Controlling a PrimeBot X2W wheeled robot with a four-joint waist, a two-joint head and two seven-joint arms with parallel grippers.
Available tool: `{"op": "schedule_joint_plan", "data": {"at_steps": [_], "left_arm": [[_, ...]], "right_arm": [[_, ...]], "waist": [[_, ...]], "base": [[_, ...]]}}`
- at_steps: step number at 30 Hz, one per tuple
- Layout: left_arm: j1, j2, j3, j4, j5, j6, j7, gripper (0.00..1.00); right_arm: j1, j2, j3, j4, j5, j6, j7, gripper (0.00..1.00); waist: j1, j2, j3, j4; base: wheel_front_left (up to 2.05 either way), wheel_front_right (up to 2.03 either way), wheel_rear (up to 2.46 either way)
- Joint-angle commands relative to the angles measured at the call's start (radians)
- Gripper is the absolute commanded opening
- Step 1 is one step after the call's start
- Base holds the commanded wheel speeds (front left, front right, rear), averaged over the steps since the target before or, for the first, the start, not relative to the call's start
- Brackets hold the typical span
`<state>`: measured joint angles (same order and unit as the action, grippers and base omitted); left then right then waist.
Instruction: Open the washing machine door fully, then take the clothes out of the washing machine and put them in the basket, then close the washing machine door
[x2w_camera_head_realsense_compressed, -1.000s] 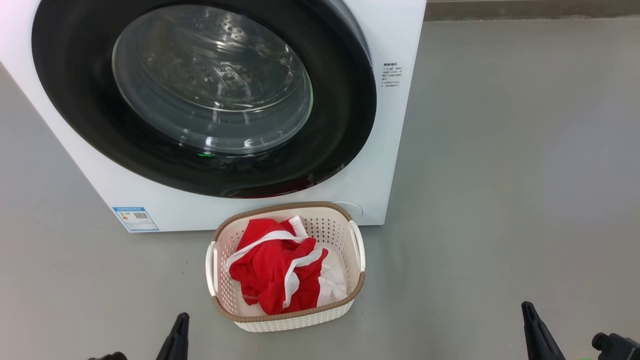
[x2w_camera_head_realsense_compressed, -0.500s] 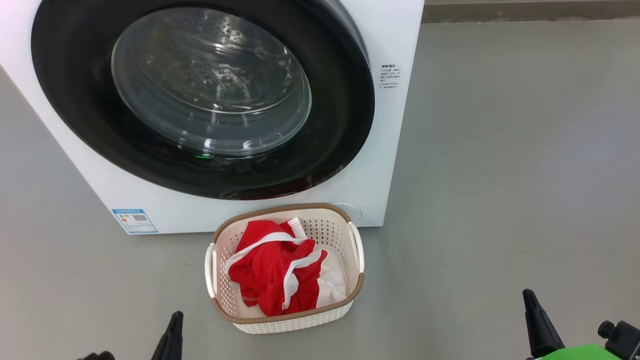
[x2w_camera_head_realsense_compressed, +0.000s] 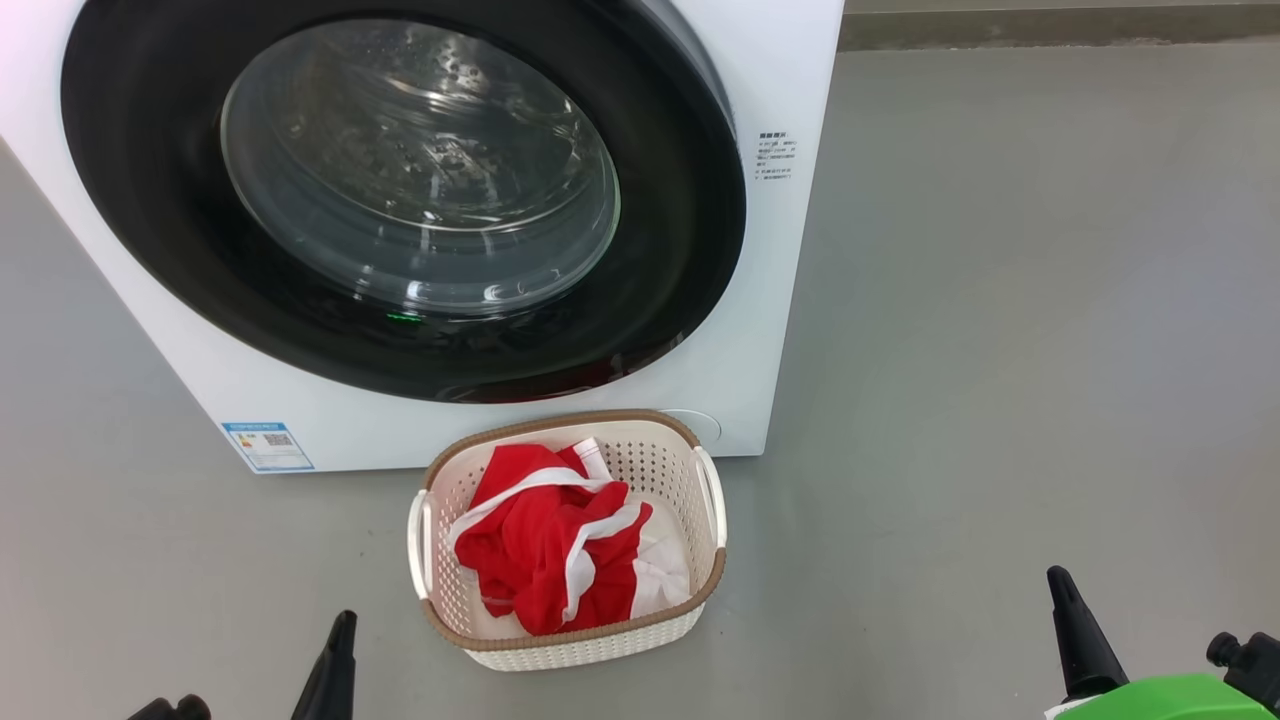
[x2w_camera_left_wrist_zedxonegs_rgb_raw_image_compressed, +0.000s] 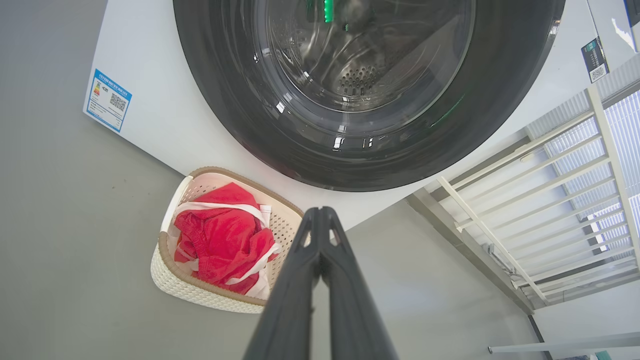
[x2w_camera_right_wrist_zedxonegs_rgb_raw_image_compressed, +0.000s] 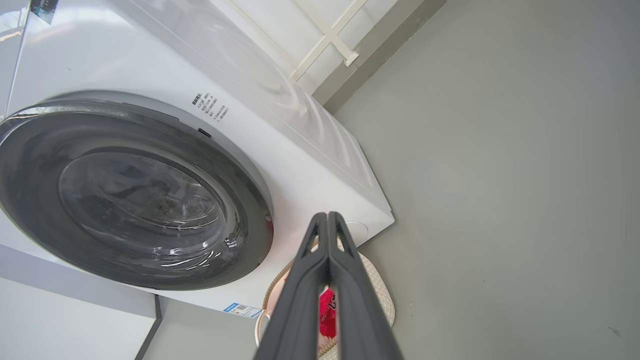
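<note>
Perforated basket (x2w_camera_head_realsense_compressed: 566, 640), crumpled red clothes (x2w_camera_head_realsense_compressed: 540, 550)

Rear left: washing machine (x2w_camera_head_realsense_compressed: 790, 260) on floor (x2w_camera_head_realsense_compressed: 1000, 350). In its front: washing machine door (x2w_camera_head_realsense_compressed: 685, 200), seated flush. Lower left corner of front: label (x2w_camera_head_realsense_compressed: 267, 446). Just before front, below door's lower right: basket (x2w_camera_head_realsense_compressed: 560, 420) on floor. In basket: clothes (x2w_camera_head_realsense_compressed: 540, 545). My left gripper (x2w_camera_left_wrist_zedxonegs_rgb_raw_image_compressed: 318, 215) nearer, left of basket; my right gripper (x2w_camera_right_wrist_zedxonegs_rgb_raw_image_compressed: 327, 218) well right of it.
</note>
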<state>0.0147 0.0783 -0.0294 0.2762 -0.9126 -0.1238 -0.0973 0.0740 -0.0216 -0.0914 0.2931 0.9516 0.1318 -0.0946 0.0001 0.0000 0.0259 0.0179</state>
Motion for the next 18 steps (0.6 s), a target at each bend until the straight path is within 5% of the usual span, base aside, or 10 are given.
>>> {"op": "schedule_joint_plan", "data": {"at_steps": [1, 18], "left_arm": [[-0.041, 0.005, 0.026, -0.024, -0.031, -0.003, 0.006, 0.0], [-0.061, 0.0, 0.051, -0.026, -0.206, -0.004, 0.055, 0.0]], "right_arm": [[-0.048, -0.016, 0.001, -0.028, 0.03, -0.001, 0.007, 0.0], [-0.082, -0.021, -0.003, -0.034, 0.193, -0.001, 0.057, 0.0]], "waist": [[-0.0001, 0.0, 0.0, 0.0], [-0.0001, 0.0, -0.006, -0.005]], "base": [[0.0, 0.0, 0.0], [0.0, 0.0, 0.0]]}}
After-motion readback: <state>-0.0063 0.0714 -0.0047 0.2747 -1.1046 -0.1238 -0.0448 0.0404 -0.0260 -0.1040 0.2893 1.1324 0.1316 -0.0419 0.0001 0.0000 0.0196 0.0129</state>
